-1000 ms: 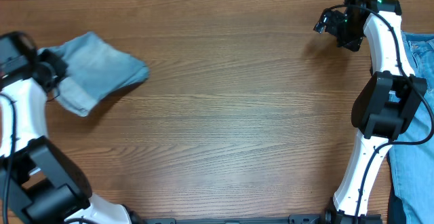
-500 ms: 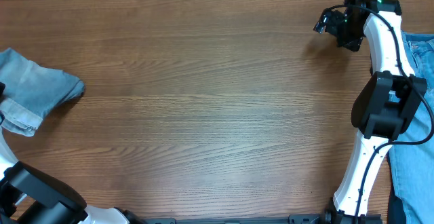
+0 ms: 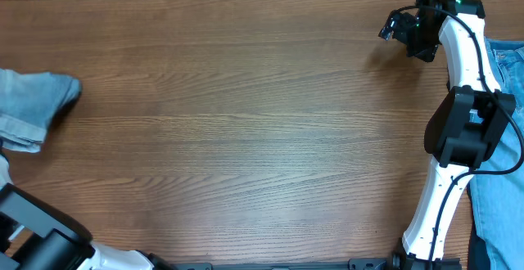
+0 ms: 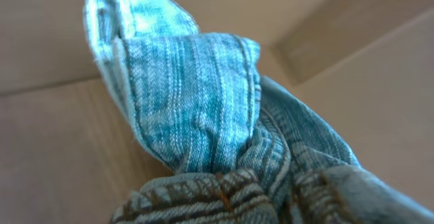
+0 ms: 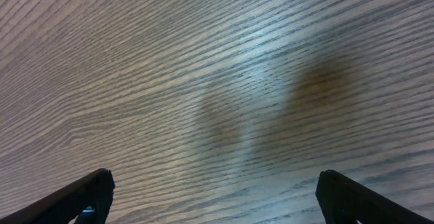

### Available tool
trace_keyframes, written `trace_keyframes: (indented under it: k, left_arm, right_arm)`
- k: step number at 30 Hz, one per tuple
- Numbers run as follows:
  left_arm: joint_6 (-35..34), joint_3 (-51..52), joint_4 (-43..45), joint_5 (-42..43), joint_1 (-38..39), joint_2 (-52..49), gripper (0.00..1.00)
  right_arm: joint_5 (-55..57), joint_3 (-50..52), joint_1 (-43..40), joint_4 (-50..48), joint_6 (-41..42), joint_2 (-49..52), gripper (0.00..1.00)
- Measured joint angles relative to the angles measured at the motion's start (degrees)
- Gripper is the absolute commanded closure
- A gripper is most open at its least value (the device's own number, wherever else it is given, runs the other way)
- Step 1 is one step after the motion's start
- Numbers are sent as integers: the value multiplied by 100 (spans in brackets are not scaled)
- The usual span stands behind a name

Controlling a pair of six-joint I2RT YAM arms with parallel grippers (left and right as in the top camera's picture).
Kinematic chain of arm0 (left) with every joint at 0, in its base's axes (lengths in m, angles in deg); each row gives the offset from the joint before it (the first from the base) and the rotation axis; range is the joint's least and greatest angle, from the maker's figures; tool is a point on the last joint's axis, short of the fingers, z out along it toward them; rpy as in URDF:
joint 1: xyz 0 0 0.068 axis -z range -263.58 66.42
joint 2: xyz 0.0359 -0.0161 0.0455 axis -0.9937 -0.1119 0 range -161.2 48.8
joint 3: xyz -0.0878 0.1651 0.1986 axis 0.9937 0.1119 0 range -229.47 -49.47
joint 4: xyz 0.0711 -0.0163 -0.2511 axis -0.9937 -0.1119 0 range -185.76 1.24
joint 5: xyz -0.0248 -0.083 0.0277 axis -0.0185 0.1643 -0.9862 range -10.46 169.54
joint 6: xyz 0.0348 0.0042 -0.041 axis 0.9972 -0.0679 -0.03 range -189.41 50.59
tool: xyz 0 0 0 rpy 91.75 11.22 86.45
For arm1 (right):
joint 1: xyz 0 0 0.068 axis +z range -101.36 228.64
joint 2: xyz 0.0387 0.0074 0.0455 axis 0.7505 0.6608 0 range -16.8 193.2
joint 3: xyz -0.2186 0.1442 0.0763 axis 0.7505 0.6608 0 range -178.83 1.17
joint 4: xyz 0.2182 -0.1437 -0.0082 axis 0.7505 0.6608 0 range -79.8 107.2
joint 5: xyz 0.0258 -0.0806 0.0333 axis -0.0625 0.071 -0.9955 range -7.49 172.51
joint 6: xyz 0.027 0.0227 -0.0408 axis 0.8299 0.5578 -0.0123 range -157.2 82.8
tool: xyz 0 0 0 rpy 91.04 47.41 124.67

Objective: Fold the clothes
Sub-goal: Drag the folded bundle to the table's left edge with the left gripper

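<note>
The pale light-blue denim shorts (image 3: pixel 33 106) lie bunched at the far left edge of the table, partly out of the overhead view. In the left wrist view the shorts (image 4: pixel 196 95) fill the frame, a stitched hem standing up and folds of denim covering my left fingers, which are hidden. The cloth hangs from that gripper. My right gripper (image 3: pixel 401 26) is at the far right back of the table, open and empty; its two dark fingertips (image 5: pixel 213 190) are wide apart above bare wood.
Deeper-blue denim garments (image 3: pixel 501 180) lie along the right table edge beside the right arm's base. The wooden table (image 3: pixel 262 131) runs between the arms. Beige flat surfaces (image 4: pixel 352 20) stand behind the shorts in the left wrist view.
The shorts have been dragged leftward, from the left part of the table to its very edge. The left gripper has swung out of the overhead view. The right arm has not moved.
</note>
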Motion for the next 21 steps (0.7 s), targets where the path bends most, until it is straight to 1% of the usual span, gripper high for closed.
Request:
trace_keyframes:
  k: [1,2,3,4,5,7,9,10,11,14,18,20,21]
  left_arm:
    - [-35,52,492,409,-83,-55,96]
    - [-101,81,1314,1088,-181,-107,96]
    - [-269,70,1902,1567,-245,-105,96]
    - [-417,44,2127,1821,-273,-98,96]
    - [-590,13,2173,2116,-313,-76,96]
    - [-702,-9,1582,2374,-319,-76,96]
    - [-625,-7,662,2232,-319,-79,96]
    - [-592,-4,407,2070,-319,-79,96]
    - [-529,2,299,1875,-319,-94,96]
    - [-466,2,354,1753,-319,-236,96]
    - [-466,2,308,1746,-321,-872,96]
    - [-466,2,96,1725,-326,-1032,96]
    - [-466,-4,-164,1589,-323,-1032,96]
  right_arm:
    - [0,0,0,-2,0,0,0]
    - [-2,0,0,0,0,0,0]
    - [0,0,0,2,-2,0,0]
    - [0,0,0,-2,-2,0,0]
    - [-2,0,0,0,-2,0,0]
    - [-2,0,0,-2,0,0,0]
    - [-2,0,0,-4,-2,0,0]
    - [-2,0,0,-2,-2,0,0]
    - [-2,0,0,0,0,0,0]
    - [-2,0,0,-2,0,0,0]
    - [-2,0,0,0,0,0,0]
    - [0,0,0,0,-2,0,0]
    - [0,0,0,2,-2,0,0]
